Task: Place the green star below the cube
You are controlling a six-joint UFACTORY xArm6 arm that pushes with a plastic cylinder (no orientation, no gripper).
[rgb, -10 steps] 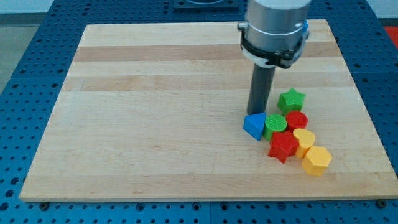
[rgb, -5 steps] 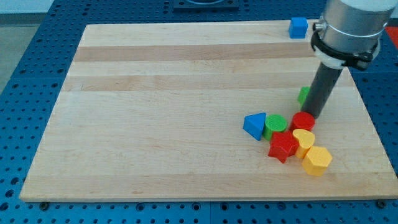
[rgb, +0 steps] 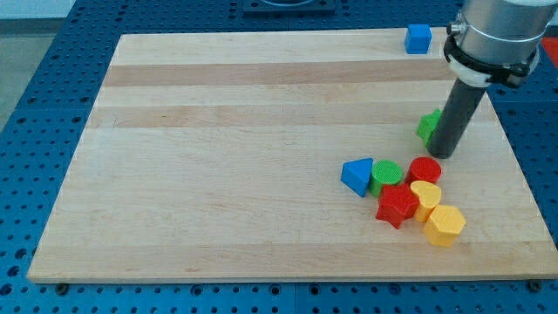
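- Since the earlier frame my tip [rgb: 443, 153] has slid toward the view's top; green star [rgb: 427, 126], touching its left side, has gone up with it, clear of the cluster.
- No claw here, just a rod.
- Judgement: star is partway to the blue cube [rgb: 418, 39], still well below it.
- Near cluster: yellow hexagon [rgb: 444, 225], red star [rgb: 396, 206], yellow heart [rgb: 425, 194], blue triangle [rgb: 357, 175], green cylinder [rgb: 386, 174], red cylinder [rgb: 425, 169].
- Wooden board [rgb: 218, 157] on blue pegboard table [rgb: 35, 105].

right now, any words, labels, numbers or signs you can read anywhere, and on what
None: no readable text in the camera view.
The wooden board, the blue cube, the green star partly hidden behind my tip, and the other blocks carry no markings.
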